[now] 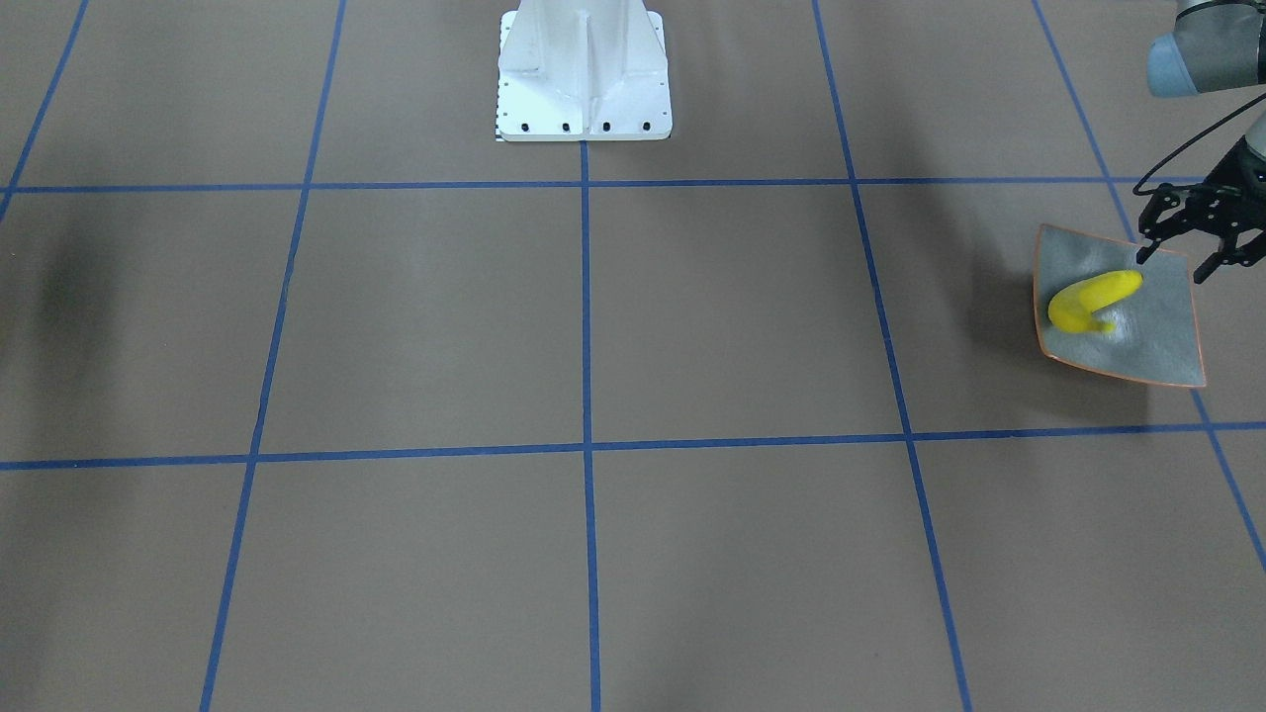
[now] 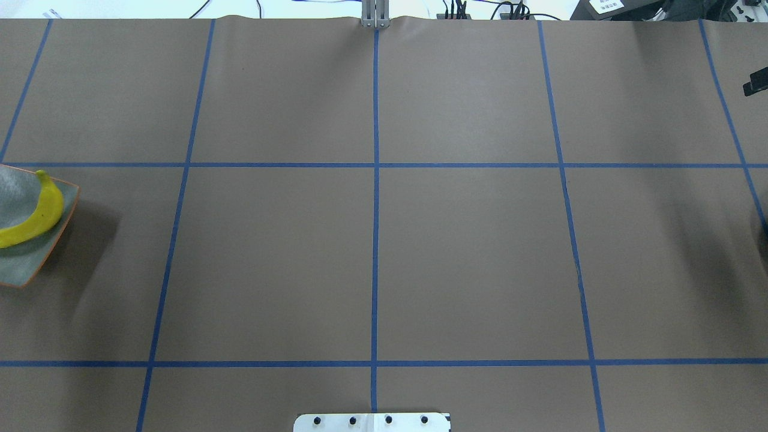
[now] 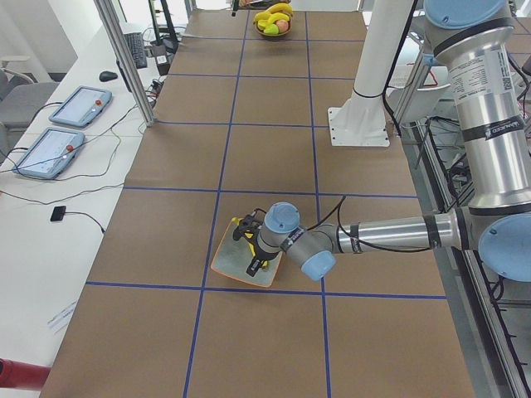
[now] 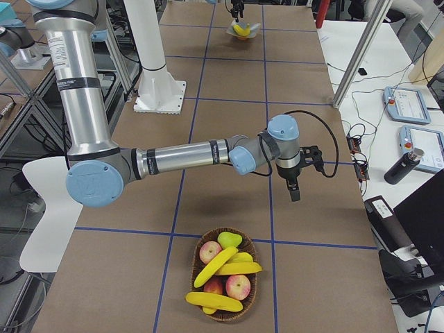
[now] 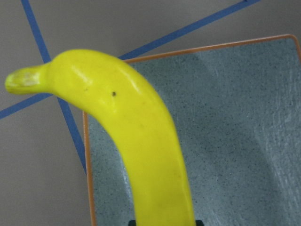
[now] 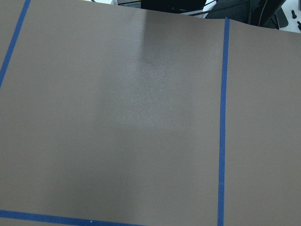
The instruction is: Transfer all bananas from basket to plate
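Observation:
One yellow banana (image 1: 1088, 297) lies on the grey, orange-rimmed plate (image 1: 1128, 351) at the table's left end. It also shows in the overhead view (image 2: 37, 217) and fills the left wrist view (image 5: 141, 141). My left gripper (image 1: 1179, 259) hovers over the plate, above the banana, open and empty. Three more bananas (image 4: 216, 267) lie in the wicker basket (image 4: 200, 306) at the right end, with apples and a pear. My right gripper (image 4: 295, 189) hangs above the table beyond the basket; it is open.
The white robot base (image 1: 584, 74) stands at mid-table. Blue tape lines (image 2: 375, 240) grid the brown table. Operators' tablets (image 3: 50, 153) and cables lie on the side bench.

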